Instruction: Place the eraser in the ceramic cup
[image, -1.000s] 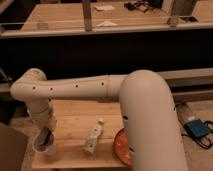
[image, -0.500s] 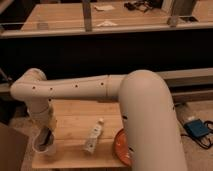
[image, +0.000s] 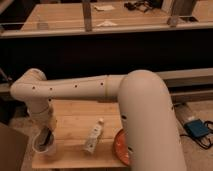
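Nothing moves: my gripper (image: 47, 137) stays over the ceramic cup (image: 40, 150), lower left. Letting go seems next; I cannot tell if it's open.

Upper link (image: 150, 120): I see a thick white column, right of the ceramic cup (image: 37, 147) and nearest the camera.
Forearm (image: 75, 89): runs level leftward from that column, higher than the cup.
Elbow (image: 29, 89): bends downward, above the cup and slightly to its left.
Wrist (image: 44, 116): points straight down over the cup.
Gripper (image: 46, 138): I read it at the cup's mouth, dark tip inside the rim.
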